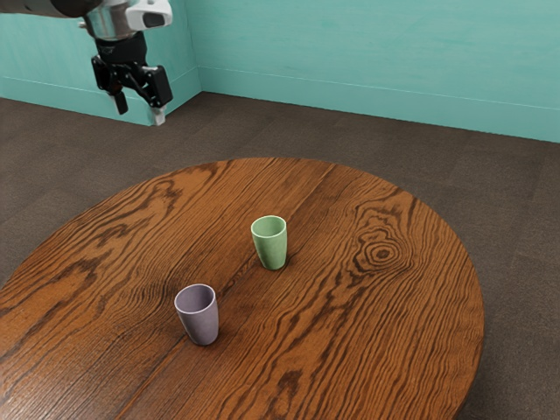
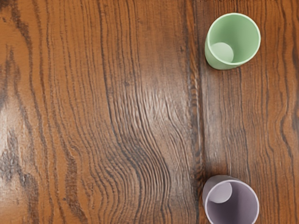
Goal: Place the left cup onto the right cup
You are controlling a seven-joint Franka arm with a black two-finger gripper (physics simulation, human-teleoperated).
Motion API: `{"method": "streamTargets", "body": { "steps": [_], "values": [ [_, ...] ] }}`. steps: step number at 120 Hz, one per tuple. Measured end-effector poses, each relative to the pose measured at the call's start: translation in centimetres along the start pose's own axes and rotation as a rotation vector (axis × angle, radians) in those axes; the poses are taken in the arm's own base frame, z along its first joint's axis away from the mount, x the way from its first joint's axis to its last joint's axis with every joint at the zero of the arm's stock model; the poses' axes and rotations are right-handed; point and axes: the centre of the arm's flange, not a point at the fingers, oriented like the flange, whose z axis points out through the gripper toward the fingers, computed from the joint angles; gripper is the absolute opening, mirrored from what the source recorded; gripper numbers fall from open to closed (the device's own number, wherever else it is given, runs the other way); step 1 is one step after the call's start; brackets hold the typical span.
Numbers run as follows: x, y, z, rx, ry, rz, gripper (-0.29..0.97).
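Well below grpr (image 1: 140,108): purple cup (image 1: 197,313).

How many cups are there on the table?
2. The green cup stands near the table's middle; the purple cup stands nearer the camera, toward the exterior view's left. None seems hidden.

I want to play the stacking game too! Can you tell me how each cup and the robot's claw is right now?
purple cup: upright, empty, standing on the table.
green cup: upright, empty, standing apart from the purple cup.
gripper: open, holding nothing, up in the air away from both cups.
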Motion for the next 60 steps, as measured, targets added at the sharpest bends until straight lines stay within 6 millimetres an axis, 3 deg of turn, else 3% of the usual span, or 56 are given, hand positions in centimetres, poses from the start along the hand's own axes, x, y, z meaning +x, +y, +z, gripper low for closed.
{"method": "streamTargets", "body": {
  "steps": [16,25,48,60],
  "values": [
    [-0.5,0.1,0.7,-0.012,-0.007,0.010,0.66],
    [-0.5,1.1,1.8,-0.021,-0.015,0.033,0.66],
    [-0.1,6.6,8.8,-0.038,-0.079,0.133,0.66],
    [-0.3,8.6,12.6,-0.048,-0.103,0.158,0.66]
  ]
}}
